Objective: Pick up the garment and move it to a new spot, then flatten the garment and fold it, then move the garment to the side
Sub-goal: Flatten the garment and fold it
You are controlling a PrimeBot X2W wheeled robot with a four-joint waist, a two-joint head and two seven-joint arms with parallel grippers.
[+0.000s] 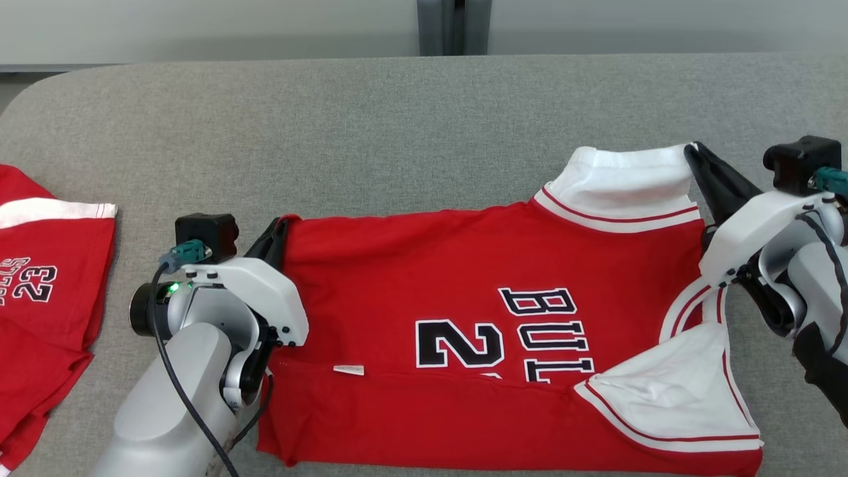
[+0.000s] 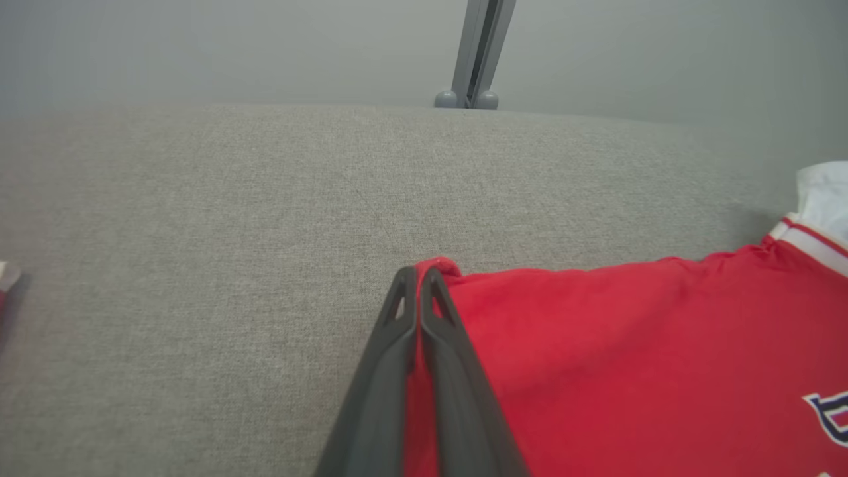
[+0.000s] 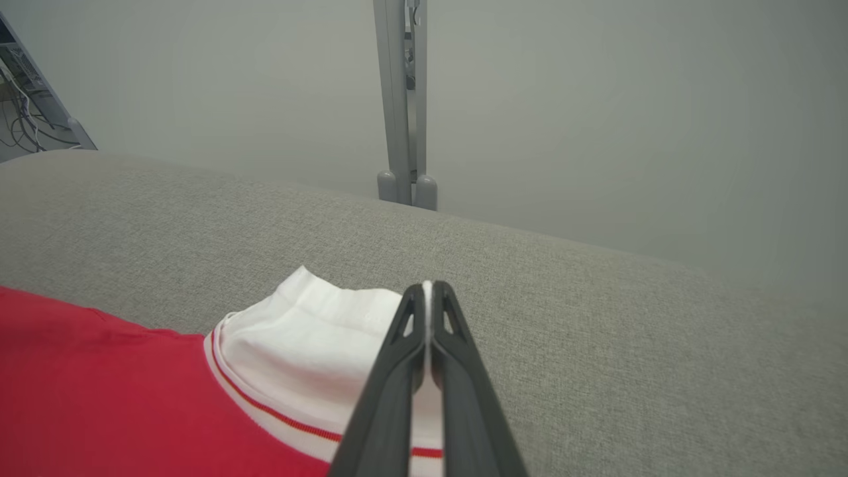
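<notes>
On the grey table [image 1: 397,132], the red jersey [image 1: 464,278] lies spread sideways with its near strip folded over, the left gripper [image 1: 283,225] clamped on its far hem corner and the right gripper [image 1: 690,150] clamped on its far white sleeve.

Two red jerseys: one jersey [image 1: 464,278] mid-table, a second jersey [image 1: 46,291] at the left edge. One grey table [image 1: 397,132]. Two grippers, the left gripper [image 1: 281,225] and the right gripper [image 1: 691,150], each with two dark fingers [image 2: 391,384]. One white tag [image 1: 348,370]. One grey post [image 1: 454,26].
</notes>
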